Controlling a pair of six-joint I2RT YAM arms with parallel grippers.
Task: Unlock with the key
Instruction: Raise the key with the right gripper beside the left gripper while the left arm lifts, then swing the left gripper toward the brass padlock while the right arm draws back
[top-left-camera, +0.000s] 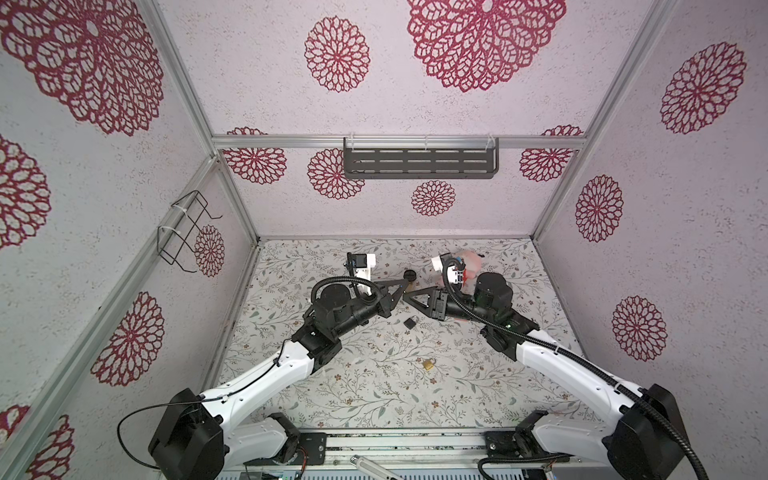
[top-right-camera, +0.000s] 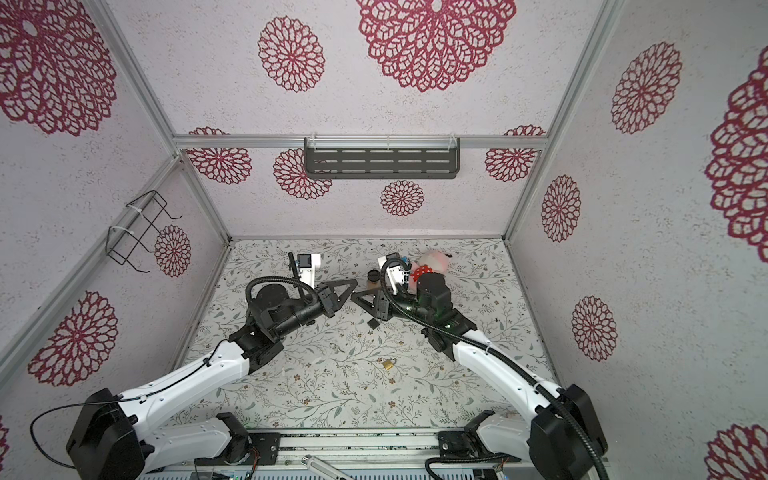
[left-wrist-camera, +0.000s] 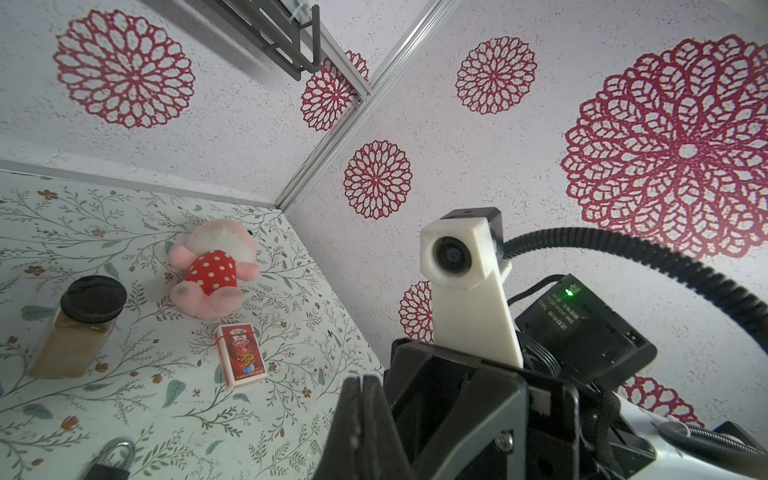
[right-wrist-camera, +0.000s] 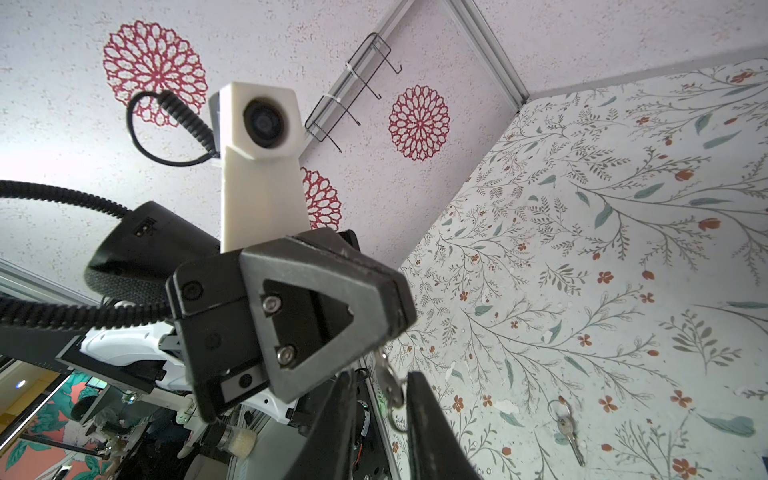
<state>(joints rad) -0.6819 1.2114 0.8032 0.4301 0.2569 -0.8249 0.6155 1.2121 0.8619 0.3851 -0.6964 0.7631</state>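
Jaws of the left gripper (right-wrist-camera: 392, 328) are clenched on one end of the key (right-wrist-camera: 386, 382). Its long axis runs away from those tips, between the fingers of the right gripper (right-wrist-camera: 381, 374), which stand slightly apart on either side. The key's ring end points toward that gripper's base. Black padlock (top-left-camera: 410, 322) lies on the table (top-left-camera: 374, 395) nearby.

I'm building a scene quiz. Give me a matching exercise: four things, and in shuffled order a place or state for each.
1 pink plush toy in red dotted dress
2 clear spice jar with a black lid
3 brass padlock
4 left gripper

A stands upright
B pinches a small silver key
C lies on the floral table, near half
D lies at the far end

Pairs: 1-D, 2-A, 3-C, 4-B
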